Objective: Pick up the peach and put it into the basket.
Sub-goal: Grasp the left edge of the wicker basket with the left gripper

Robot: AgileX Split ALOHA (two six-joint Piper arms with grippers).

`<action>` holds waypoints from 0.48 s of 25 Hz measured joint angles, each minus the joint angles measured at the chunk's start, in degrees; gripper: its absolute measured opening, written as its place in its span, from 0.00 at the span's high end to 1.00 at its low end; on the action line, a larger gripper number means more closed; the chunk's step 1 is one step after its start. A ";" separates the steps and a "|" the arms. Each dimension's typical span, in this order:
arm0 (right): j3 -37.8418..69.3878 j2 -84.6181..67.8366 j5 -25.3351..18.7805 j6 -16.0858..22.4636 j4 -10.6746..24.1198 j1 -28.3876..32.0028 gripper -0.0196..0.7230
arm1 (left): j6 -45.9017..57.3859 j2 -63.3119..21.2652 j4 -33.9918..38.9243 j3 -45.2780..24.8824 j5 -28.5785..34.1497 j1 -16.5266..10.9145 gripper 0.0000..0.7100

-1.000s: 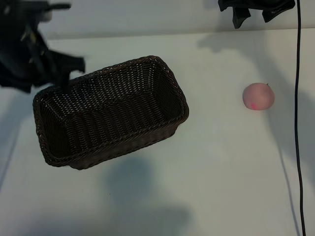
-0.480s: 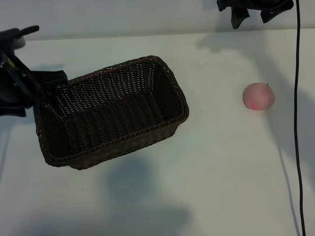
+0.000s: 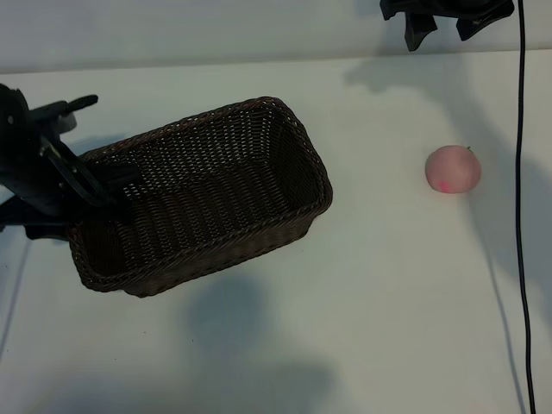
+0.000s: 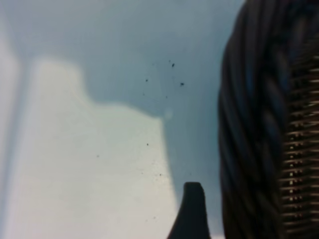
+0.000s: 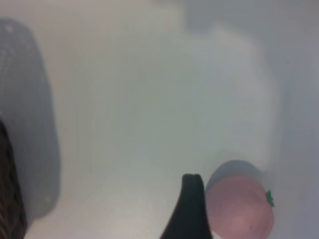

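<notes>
The peach, small, round and pale pink, lies on the white table at the right, well apart from the basket. The basket is dark-brown wicker, sits left of centre and holds nothing. My left gripper is low at the basket's left end and stands open; one finger shows just outside the braided rim, with a gap between them. My right gripper hangs open at the table's far edge, above and behind the peach. In the right wrist view one finger shows beside the peach.
A black cable runs down the right side of the table, just right of the peach. White tabletop stretches between the basket and the peach and along the front.
My left gripper has come down from the back left to the basket's left end. The right gripper and the peach have not moved.
</notes>
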State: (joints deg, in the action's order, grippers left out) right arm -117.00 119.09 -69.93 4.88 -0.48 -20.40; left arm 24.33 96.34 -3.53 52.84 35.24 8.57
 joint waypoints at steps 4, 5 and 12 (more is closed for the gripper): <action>0.00 0.00 0.00 0.00 -0.04 0.00 0.17 | -0.05 0.77 -0.63 -1.28 -1.79 0.00 0.17; 0.00 0.00 0.00 0.00 0.48 0.00 0.17 | -0.05 0.82 -0.71 -1.34 -2.14 0.00 0.17; 0.00 0.00 0.00 0.00 0.01 0.00 0.17 | -0.05 2.78 -0.71 -1.34 -2.89 0.00 0.25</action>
State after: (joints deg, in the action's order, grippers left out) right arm -117.00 119.09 -69.93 4.87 -0.47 -20.40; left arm 24.28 99.12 -4.23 51.50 32.35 8.57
